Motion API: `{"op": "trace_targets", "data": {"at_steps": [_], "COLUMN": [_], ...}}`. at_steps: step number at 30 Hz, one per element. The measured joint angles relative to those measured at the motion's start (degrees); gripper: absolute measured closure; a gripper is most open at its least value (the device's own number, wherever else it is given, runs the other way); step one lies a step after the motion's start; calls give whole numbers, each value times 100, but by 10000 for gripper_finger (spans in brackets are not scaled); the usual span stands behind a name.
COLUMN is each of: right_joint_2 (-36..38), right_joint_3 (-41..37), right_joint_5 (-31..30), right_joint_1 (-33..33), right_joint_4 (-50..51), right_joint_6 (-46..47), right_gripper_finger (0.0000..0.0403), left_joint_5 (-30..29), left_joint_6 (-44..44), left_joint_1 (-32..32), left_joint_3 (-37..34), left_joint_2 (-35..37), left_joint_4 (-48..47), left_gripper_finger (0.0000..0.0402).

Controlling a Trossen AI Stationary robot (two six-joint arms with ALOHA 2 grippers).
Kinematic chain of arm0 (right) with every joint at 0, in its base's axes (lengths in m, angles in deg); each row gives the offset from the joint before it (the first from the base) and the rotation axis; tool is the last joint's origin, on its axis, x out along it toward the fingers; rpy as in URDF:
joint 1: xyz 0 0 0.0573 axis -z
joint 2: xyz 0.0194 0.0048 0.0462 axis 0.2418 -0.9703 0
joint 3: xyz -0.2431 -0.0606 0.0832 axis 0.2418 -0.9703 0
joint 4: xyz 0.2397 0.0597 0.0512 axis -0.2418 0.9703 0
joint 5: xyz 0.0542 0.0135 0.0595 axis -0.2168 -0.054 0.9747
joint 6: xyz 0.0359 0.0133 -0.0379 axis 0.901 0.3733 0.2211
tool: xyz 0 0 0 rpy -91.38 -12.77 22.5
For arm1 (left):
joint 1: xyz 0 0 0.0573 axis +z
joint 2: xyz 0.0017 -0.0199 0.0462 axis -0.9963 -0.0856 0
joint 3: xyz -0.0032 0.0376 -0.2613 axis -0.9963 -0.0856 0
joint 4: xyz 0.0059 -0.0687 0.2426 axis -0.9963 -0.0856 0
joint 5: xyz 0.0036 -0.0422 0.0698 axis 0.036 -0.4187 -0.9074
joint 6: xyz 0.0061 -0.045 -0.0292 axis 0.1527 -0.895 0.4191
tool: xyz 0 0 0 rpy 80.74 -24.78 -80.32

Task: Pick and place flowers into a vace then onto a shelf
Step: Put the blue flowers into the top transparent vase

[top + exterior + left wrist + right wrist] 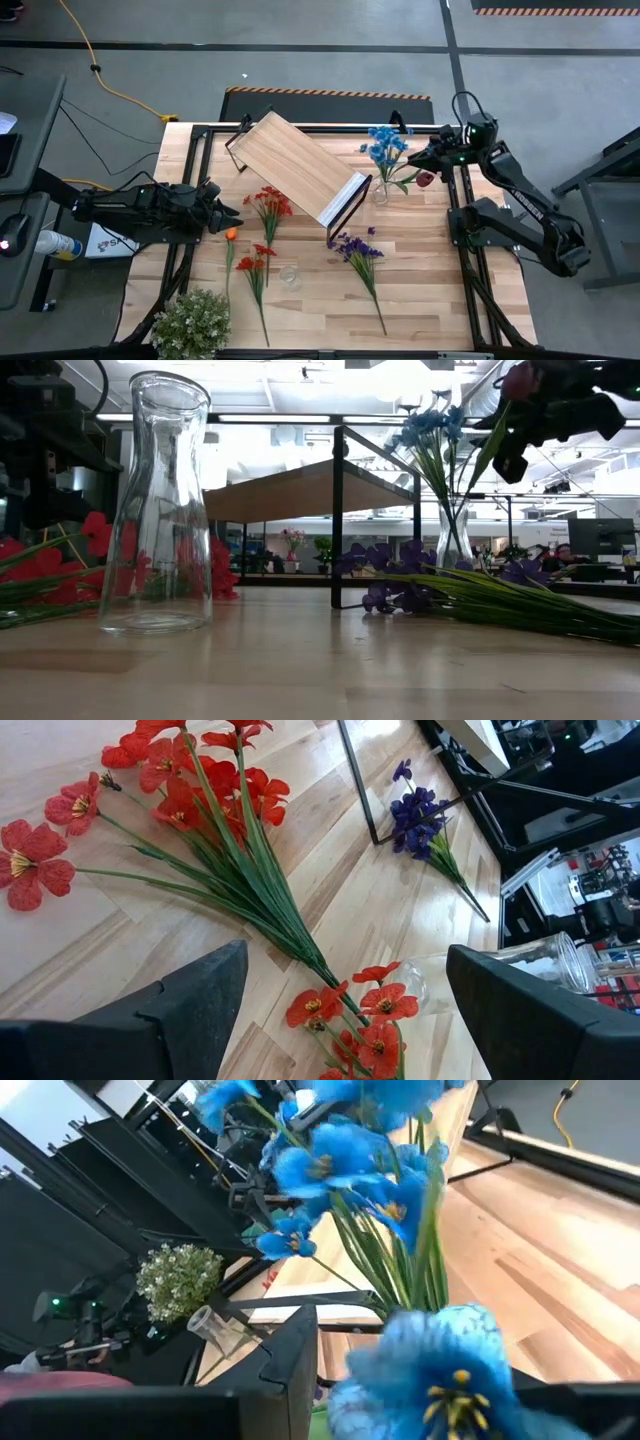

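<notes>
A: Surface and room?

B: Slatted wooden bench (430,290) on a grey floor. The shelf (298,166) sits angled at its far middle. 3 flower bunches lie flat: red flowers (268,205), orange-red flowers (254,268), purple flowers (357,250). Blue flowers (385,148) stand in a vase (381,191). An empty vase (158,510) lies near the front.

A: Tools?

B: Right tool (428,170), jaws part open, holds nothing, near a dark red flower (425,179) beside the blue ones. Left tool (222,215), jaws spread, holds nothing, beside the red flowers.
</notes>
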Motion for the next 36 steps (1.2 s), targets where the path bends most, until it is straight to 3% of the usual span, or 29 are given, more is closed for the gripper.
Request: {"op": "trace_targets", "data": {"at_steps": [18,36], "right_joint_2": [566,575], "right_joint_3": [-2,-2], "right_joint_5": [-22,216], "right_joint_1": [46,42], "right_joint_4": [1,0], "right_joint_6": [229,367], "right_gripper_finger": [289,289], "left_joint_5": [-2,-2], "left_joint_6": [0,0], "left_joint_1": [0,0], "left_joint_3": [0,1], "left_joint_2": [1,0], "left_joint_4": [0,0], "left_gripper_finger": [25,25]}}
